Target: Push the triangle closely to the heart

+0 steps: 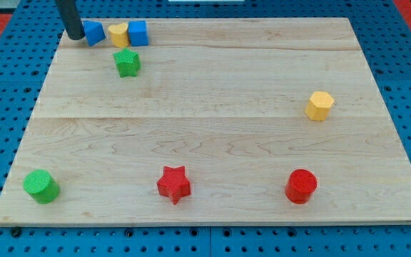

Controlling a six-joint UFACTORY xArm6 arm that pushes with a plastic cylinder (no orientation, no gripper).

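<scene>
A blue triangle block (93, 32) lies near the board's top left corner. A yellow heart block (119, 34) sits just to its right, with only a narrow gap between them. A blue cube (138, 32) touches the heart's right side. My tip (75, 36) stands on the board right against the triangle's left side.
A green star (126, 63) lies just below the heart. A yellow hexagon (320, 106) is at the right. A green cylinder (41, 186), a red star (173, 184) and a red cylinder (301, 185) line the bottom. The wooden board (212, 135) rests on blue pegboard.
</scene>
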